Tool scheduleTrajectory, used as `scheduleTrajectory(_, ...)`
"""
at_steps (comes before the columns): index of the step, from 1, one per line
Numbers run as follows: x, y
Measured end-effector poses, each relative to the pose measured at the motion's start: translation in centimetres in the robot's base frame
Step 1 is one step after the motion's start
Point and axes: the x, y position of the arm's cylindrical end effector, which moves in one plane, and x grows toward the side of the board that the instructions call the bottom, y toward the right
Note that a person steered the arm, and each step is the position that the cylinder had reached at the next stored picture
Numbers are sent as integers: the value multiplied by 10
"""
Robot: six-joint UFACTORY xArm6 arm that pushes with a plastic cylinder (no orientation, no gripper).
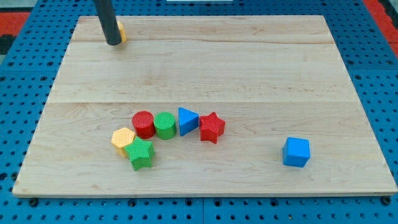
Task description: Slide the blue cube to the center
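The blue cube sits alone on the wooden board at the view's lower right. My tip rests on the board at the view's upper left, far from the blue cube. A small yellow block shows just behind the rod, mostly hidden by it.
A cluster lies left of centre, low on the board: a red cylinder, a green cylinder, a blue triangular block, a red star, a yellow hexagonal block and a green star.
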Motion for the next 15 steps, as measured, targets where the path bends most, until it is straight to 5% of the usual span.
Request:
scheduleTrajectory(2, 12, -8)
scheduleTrajectory(6, 137, 246)
scheduleTrajectory(7, 171, 368)
scheduleTrajectory(8, 246, 436)
scheduleTrajectory(9, 316, 410)
scheduleTrajectory(11, 254, 308)
scheduleTrajectory(13, 300, 310)
scheduleTrajectory(14, 297, 238)
scheduleTrajectory(15, 254, 236)
